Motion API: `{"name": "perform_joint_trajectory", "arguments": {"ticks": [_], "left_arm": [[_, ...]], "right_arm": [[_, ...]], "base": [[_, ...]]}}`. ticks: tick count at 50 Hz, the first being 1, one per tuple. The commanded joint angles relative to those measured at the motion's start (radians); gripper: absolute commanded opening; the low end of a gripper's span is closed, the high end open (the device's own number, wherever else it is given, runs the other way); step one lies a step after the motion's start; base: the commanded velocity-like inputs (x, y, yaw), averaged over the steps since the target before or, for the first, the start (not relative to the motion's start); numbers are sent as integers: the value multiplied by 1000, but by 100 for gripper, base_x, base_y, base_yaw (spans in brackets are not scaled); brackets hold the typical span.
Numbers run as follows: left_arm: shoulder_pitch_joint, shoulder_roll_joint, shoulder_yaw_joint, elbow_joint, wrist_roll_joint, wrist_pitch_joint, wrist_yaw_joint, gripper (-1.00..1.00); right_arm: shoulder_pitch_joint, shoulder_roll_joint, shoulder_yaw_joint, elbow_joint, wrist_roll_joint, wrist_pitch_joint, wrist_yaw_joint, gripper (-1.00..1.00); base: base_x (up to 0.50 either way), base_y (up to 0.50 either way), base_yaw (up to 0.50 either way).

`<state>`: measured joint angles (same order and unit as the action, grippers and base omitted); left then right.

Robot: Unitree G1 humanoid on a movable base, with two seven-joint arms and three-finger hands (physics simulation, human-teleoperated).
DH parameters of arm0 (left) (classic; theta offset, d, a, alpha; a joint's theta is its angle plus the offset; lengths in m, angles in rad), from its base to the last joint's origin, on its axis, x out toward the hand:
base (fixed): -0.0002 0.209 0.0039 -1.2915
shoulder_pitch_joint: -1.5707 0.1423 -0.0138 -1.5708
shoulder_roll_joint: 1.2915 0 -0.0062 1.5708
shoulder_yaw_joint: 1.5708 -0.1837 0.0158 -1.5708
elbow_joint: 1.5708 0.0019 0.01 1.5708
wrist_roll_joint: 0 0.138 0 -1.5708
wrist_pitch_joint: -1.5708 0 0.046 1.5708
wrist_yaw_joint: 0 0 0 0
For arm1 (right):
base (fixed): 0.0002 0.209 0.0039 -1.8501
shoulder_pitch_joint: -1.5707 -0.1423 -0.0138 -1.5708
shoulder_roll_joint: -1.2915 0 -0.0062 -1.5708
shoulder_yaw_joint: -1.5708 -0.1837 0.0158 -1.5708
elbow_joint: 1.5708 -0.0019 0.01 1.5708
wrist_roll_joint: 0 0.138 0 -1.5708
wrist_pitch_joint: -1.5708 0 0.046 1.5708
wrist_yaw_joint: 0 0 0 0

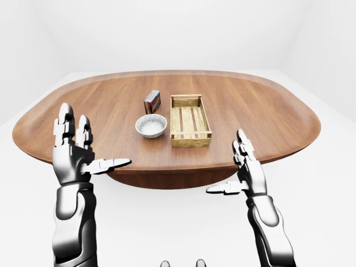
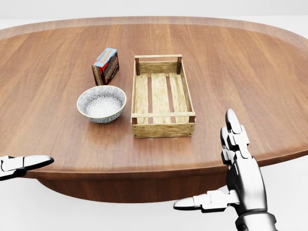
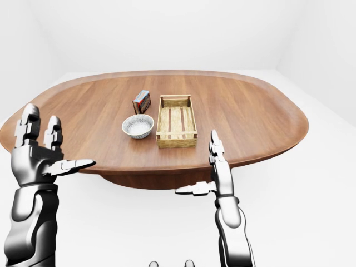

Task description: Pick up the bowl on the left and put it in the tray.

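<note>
Nearest us, at the bottom of the left-eye view, our two hands are raised short of the table's near edge, palms facing each other and both empty. Our left hand (image 1: 78, 153) has its two fingers pointing up and its thumb stretched sideways toward the middle, fully spread. Our right hand (image 2: 233, 180) stands the same way in the head view, fingers up, thumb out to the left, wide open and gripping nothing. Neither hand is over the table (image 2: 269, 86) yet; both are well apart from everything on it.

Past the near edge, on the wood, sits the bowl (image 2: 101, 103), upright, patterned, and by the look of it empty. It stands just beside the left wall of the tray (image 2: 163, 129), close to it but apart. The tray is a slatted wooden crate, open at the top, with nothing in it, its long side running away from us. Farther up the head view, just beyond the bowl, a small box (image 2: 106, 66) lies tilted, near the tray's far left corner.

We judge that the task is at its very start: the reach has not begun and the bowl is untouched. Next we must bring the left hand forward over the edge and down to the bowl's rim, fingers kept spread until they stand about it, then close, lift clear of the tray's wall, and carry it a short way right. The box behind should stay out of our path.
</note>
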<state>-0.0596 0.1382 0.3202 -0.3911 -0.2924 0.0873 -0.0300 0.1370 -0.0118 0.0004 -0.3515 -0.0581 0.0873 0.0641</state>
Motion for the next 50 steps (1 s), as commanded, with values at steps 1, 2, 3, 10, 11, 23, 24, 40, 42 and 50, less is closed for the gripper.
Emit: {"name": "perform_joint_trajectory", "arguments": {"ticks": [1, 2, 3, 10, 11, 23, 24, 40, 42, 50], "left_arm": [[-3, 6, 16, -17, -14, 0, 1, 100], [-3, 6, 16, -17, -14, 0, 1, 100], [-3, 6, 16, -17, -14, 0, 1, 100], [-3, 6, 16, -17, -14, 0, 1, 100], [-3, 6, 16, -17, -14, 0, 1, 100], [-3, 6, 16, -17, -14, 0, 1, 100], [-3, 6, 16, -17, -14, 0, 1, 100], [-3, 6, 16, -17, -14, 0, 1, 100], [-3, 6, 16, -17, -14, 0, 1, 100], [-3, 6, 16, -17, -14, 0, 1, 100]], "right_arm": [[12, 2, 3, -34, -6, 0, 3, 100], [12, 2, 3, -34, -6, 0, 3, 100], [12, 2, 3, -34, -6, 0, 3, 100], [12, 3, 2, -34, -7, 0, 4, 100], [12, 3, 2, -34, -7, 0, 4, 100], [12, 3, 2, -34, -7, 0, 4, 100], [12, 3, 2, -34, -7, 0, 4, 100], [12, 3, 2, -34, -7, 0, 4, 100], [12, 3, 2, -34, -7, 0, 4, 100], [12, 3, 2, -34, -7, 0, 4, 100]], "base": [[0, 0, 0], [0, 0, 0], [0, 0, 0], [0, 0, 0], [0, 0, 0], [0, 0, 0], [0, 0, 0], [0, 0, 0], [0, 0, 0], [0, 0, 0]]}}
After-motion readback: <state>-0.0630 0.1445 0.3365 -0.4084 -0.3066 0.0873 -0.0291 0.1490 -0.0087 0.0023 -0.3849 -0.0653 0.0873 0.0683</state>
